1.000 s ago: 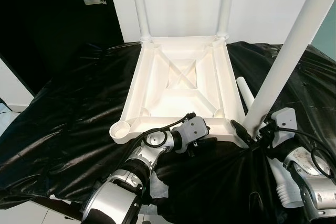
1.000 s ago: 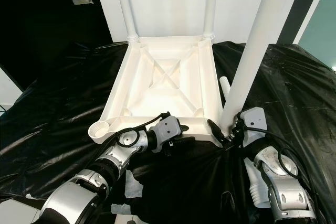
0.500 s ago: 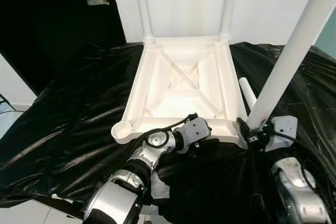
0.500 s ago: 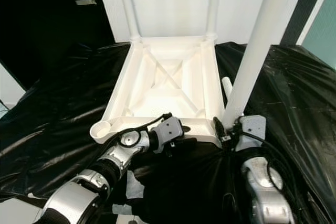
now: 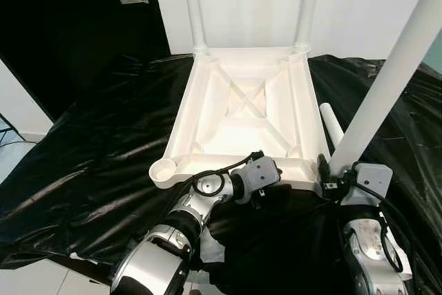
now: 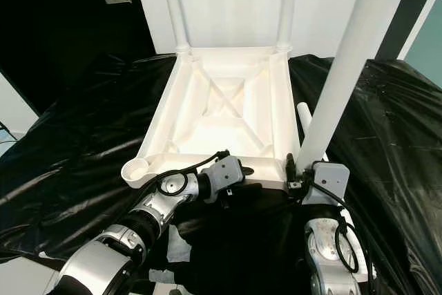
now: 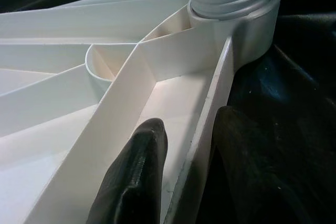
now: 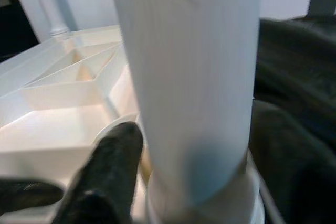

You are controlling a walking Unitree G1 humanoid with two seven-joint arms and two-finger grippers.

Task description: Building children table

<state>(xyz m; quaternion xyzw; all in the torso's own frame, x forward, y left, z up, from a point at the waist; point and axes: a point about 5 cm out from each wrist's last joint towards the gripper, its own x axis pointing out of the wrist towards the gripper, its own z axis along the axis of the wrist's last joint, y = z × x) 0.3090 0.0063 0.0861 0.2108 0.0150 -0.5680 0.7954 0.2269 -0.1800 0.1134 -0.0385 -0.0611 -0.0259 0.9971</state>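
A white plastic table top (image 5: 242, 112) lies upside down on a black sheet. Two white legs (image 5: 193, 5) stand in its far corners. A third leg (image 5: 387, 81) rises from the near right corner socket, leaning right. My right gripper (image 5: 330, 179) is shut around that leg's base; the right wrist view has one finger (image 8: 113, 156) against the leg (image 8: 194, 77). My left gripper (image 7: 184, 171) straddles the table top's near rim (image 7: 210, 108), one finger inside and one outside, open around it. The near left socket (image 5: 164, 169) holds nothing.
A loose white leg (image 5: 331, 124) lies on the black sheet (image 5: 103, 136) just right of the table top. A white scrap (image 5: 210, 246) lies under my left forearm. A white wall stands behind, and a dark doorway (image 5: 76, 25) opens at far left.
The camera has shifted a little. My right forearm has swung in from the lower right to sit more directly below the leg's base. My right gripper keeps its hold.
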